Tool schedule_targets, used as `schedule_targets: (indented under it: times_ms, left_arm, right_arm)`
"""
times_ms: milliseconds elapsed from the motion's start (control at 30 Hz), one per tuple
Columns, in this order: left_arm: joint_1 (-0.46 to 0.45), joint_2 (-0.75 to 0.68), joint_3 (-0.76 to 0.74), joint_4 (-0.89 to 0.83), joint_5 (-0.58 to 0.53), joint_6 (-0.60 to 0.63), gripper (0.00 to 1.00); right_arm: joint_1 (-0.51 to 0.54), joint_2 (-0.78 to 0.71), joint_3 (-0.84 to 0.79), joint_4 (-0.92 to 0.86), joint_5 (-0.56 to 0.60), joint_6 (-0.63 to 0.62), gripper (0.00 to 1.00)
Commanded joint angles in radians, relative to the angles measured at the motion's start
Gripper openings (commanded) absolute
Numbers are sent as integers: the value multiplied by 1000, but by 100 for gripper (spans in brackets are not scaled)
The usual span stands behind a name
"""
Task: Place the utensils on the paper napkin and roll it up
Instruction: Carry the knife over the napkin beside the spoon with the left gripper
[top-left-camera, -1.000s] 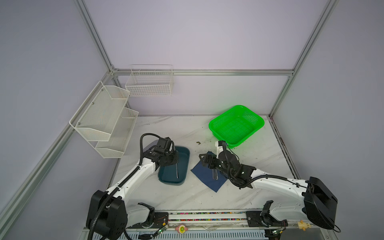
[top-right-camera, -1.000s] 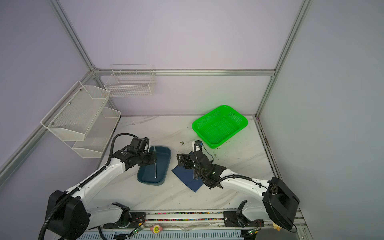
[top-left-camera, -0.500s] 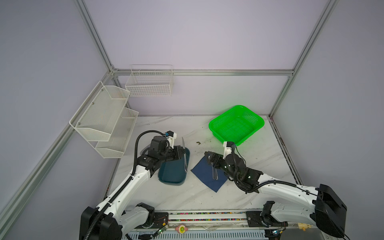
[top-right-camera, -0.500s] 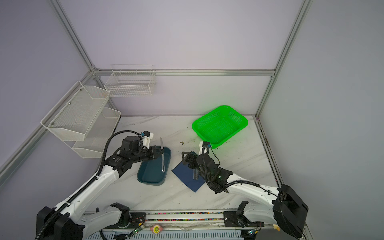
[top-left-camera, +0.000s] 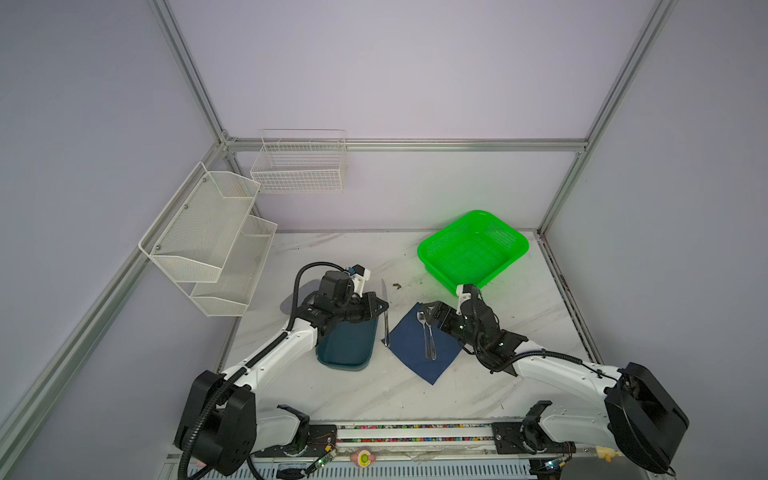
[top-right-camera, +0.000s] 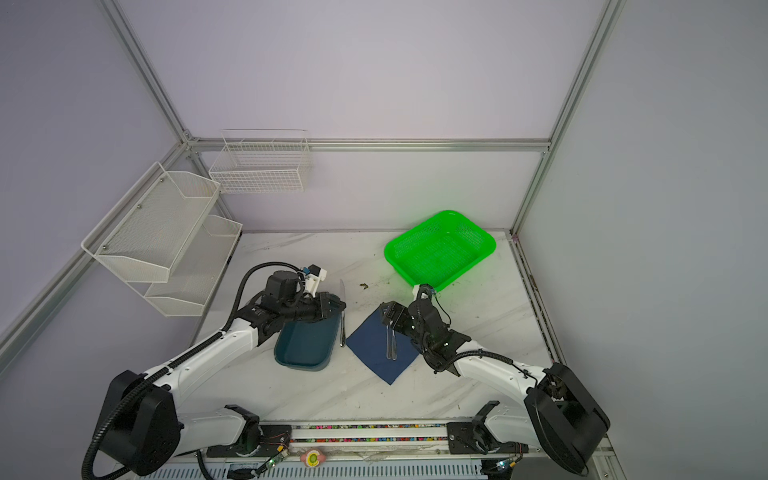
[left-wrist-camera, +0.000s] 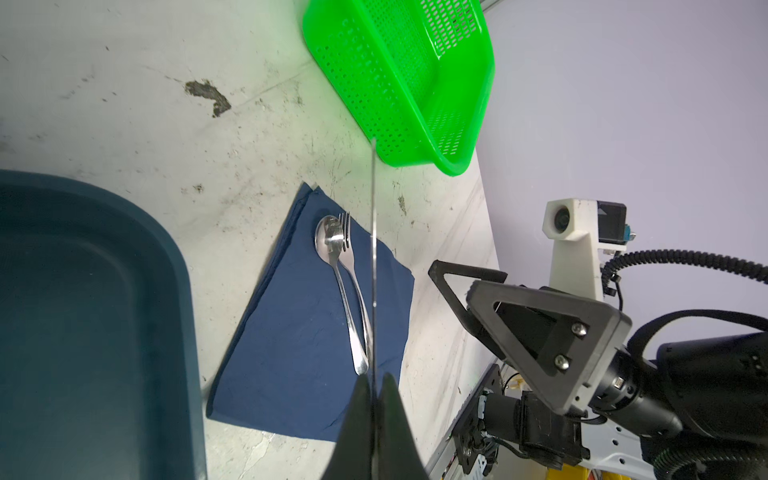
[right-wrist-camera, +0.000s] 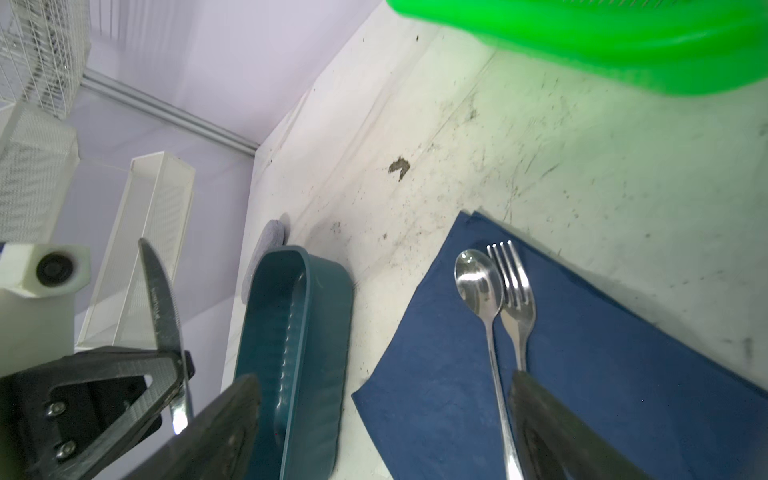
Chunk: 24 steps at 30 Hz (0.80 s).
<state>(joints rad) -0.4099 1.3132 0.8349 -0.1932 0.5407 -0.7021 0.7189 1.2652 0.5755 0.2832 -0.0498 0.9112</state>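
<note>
The navy paper napkin lies as a diamond at mid-table. A spoon and a fork rest side by side on it. My left gripper is shut on the knife, holding it in the air between the tray and the napkin's left corner. My right gripper stands open over the napkin's far right edge, holding nothing, one finger well above the fork's tines.
A dark teal tray sits left of the napkin under my left wrist. A grey case lies behind it. The green basket stands at the back right. White wire shelves hang on the left wall.
My left gripper has lifted the knife out of the tray and carried it right, toward the napkin. My right gripper has come down a little over the spoon and fork.
</note>
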Motion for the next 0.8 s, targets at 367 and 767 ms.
schedule_targets:
  times_ms: [367,767]
  left_arm:
    - [-150,310,157,67,-70,-105,0]
    - [-168,468,212,180,11,-218,0]
  right_arm:
    - [-5,16,14,-22,-59,26,93]
    - [-29,-7,-5,-68,-48,25,93]
